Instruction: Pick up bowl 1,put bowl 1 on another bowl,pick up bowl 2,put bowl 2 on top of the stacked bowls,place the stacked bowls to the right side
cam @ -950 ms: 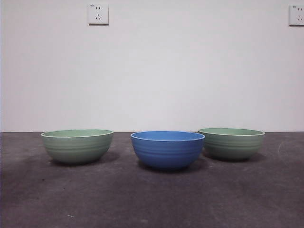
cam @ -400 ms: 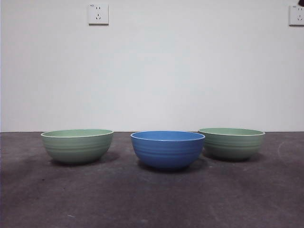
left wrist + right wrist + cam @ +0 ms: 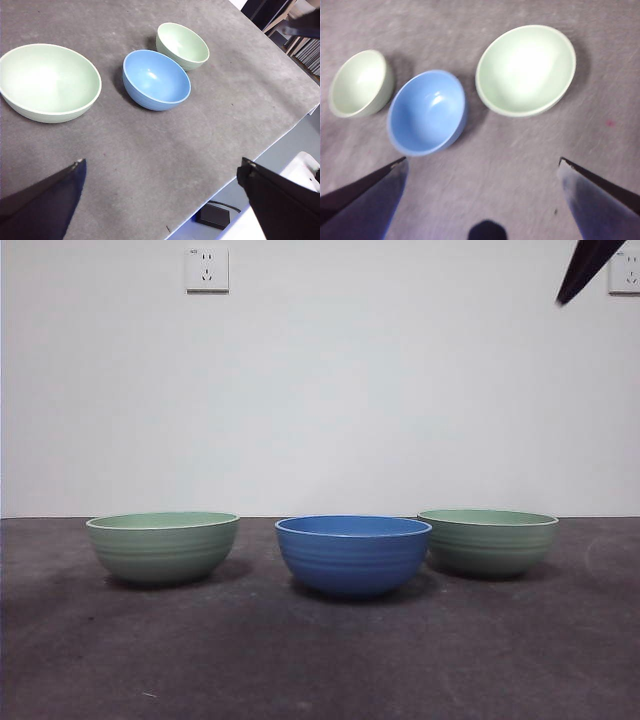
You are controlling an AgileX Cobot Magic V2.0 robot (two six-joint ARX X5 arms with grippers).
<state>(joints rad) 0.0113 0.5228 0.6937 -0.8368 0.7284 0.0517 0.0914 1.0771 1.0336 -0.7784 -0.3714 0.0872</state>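
Grey table (image 3: 320, 670): blue bowl (image 3: 353, 555) btwn two green bowls (image 3: 163, 546), unstacked; left hand (image 3: 162, 172) & right hand (image 3: 482, 167) both spread, empty.

The blue bowl (image 3: 353, 555) is medium blue with faint horizontal ribs. The left green bowl (image 3: 163, 546) and right green bowl (image 3: 488, 541) are pale sage, ribbed, light-rimmed. The table (image 3: 320, 660) is mottled dark grey.

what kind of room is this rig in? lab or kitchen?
Likely a lab or test bench, not a kitchen: bare grey table, plain white wall with wall sockets, and only three bowls set out.
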